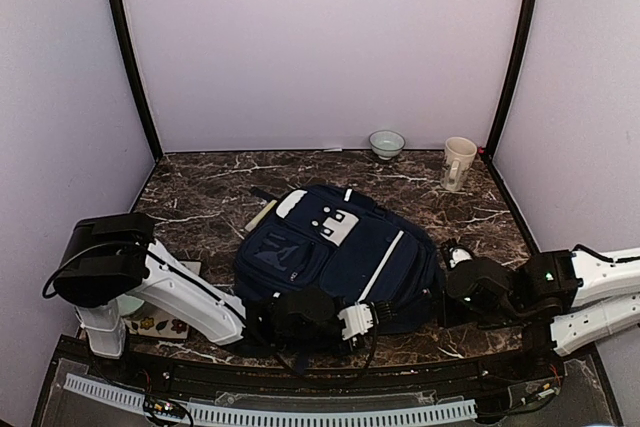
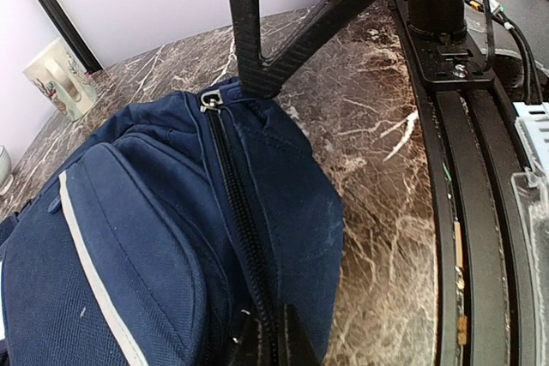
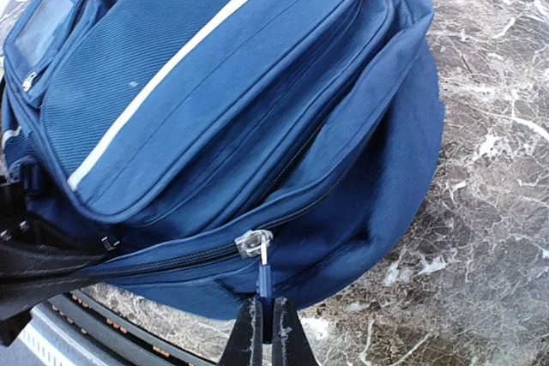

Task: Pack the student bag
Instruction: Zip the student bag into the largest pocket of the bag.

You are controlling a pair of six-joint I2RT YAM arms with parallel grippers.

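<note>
Inspection from the remote station: the student bag lies flat on its back at the centre of the table, pockets up. The left gripper sits at the bag's 6 o'clock edge, fingers pressed together on the zip seam. I judge this is an anchor hold that keeps the fabric taut. The right gripper works at the 4 o'clock edge, fingers pinched on the blue zip pull hanging from the metal slider. The slider can then run against the left arm's hold. The zip teeth between the two grips read closed. I cannot tell from this whether the compartment is being opened or sealed. The surface is dark marble-patterned, smooth and hard, so an unheld bag would likely slide. A bowl stands at 12 o'clock and a mug at 1 o'clock, both well apart from the bag. Pale lilac walls enclose the cell on three sides.
</note>
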